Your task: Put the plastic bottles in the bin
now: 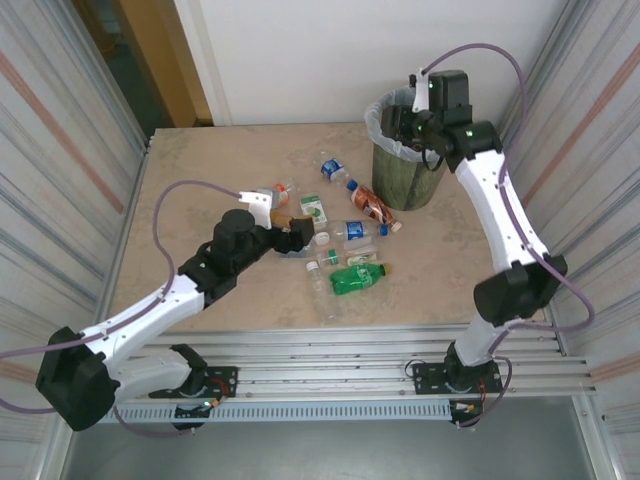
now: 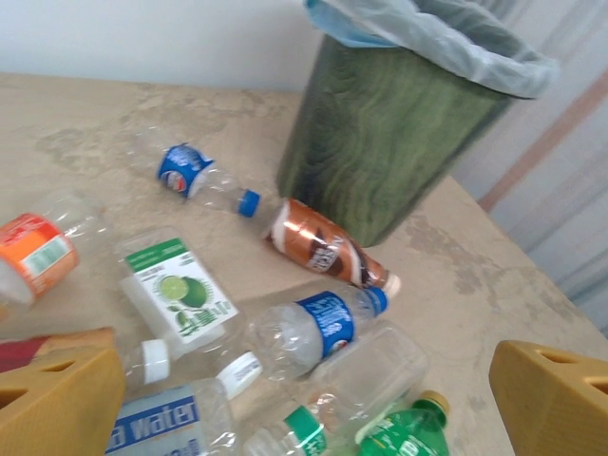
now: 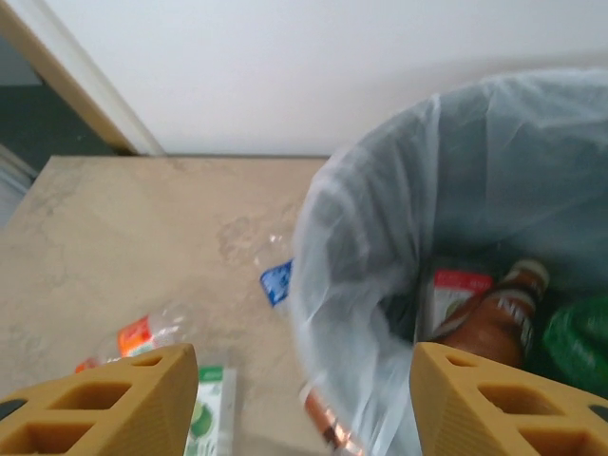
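Several plastic bottles lie in a loose cluster on the table left of the bin (image 1: 405,185): a blue-labelled clear one (image 1: 333,170), a brown one (image 1: 371,203) and a green one (image 1: 357,277). My left gripper (image 1: 300,232) hovers open over the cluster's left side. Between its fingers I see a blue-labelled clear bottle (image 2: 304,332), with a lime-labelled bottle (image 2: 176,290), the brown bottle (image 2: 323,249) and the green bottle (image 2: 404,432) around it. My right gripper (image 1: 400,125) hangs open above the bin's left rim (image 3: 361,247), holding nothing. Inside the bin lie a brown bottle (image 3: 489,313) and a green one (image 3: 575,342).
The bin (image 2: 380,142) stands at the table's back right, near the corrugated right wall (image 1: 600,120). A white wall closes the back, and metal rails (image 1: 340,350) run along the near edge. Bare tabletop (image 1: 200,160) spreads at the back left.
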### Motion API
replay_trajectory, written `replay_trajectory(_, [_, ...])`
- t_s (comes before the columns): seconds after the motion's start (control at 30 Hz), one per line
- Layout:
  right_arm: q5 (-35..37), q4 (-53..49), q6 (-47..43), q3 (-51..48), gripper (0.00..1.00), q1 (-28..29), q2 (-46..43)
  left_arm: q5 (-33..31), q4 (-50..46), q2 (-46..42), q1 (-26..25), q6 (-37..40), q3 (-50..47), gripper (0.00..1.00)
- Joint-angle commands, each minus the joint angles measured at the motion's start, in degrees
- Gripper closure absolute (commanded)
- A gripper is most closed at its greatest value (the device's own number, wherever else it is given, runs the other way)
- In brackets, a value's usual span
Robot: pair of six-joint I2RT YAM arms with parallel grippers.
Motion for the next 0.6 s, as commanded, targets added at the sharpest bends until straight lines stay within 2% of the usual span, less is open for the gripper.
replay_trajectory(0.0, [6.27,-3.99,4.13,-7.28,0.38,3.31,-6.78,-6.85,-2.97,-1.54,1.53,-6.08,-1.19,0.01])
replay_trajectory(0.13, [7.78,-4.92,8.68,-16.96,0.34,8.45,-13.98,-10.26,-5.05,-2.99,3.32,-10.92,-3.24,0.01])
replay_trajectory(0.27, [9.22,-9.51,13.82,-23.02,0.30,14.64,-17.03,-14.39,-8.46,-3.52,3.55,-12.85,-3.33,0.01])
replay_trajectory(0.43, [10.99,-13.85,21.31,-27.57,0.29,24.61,-16.15,-19.67,-12.46,-4.20,3.95,-16.61,-4.43,0.01])
replay_trajectory(0.57, [7.51,-12.21,27.99,-32.09,0.28,30.89,-13.91,-21.60,-14.72,-5.60,5.54,-20.49,-6.77,0.01])
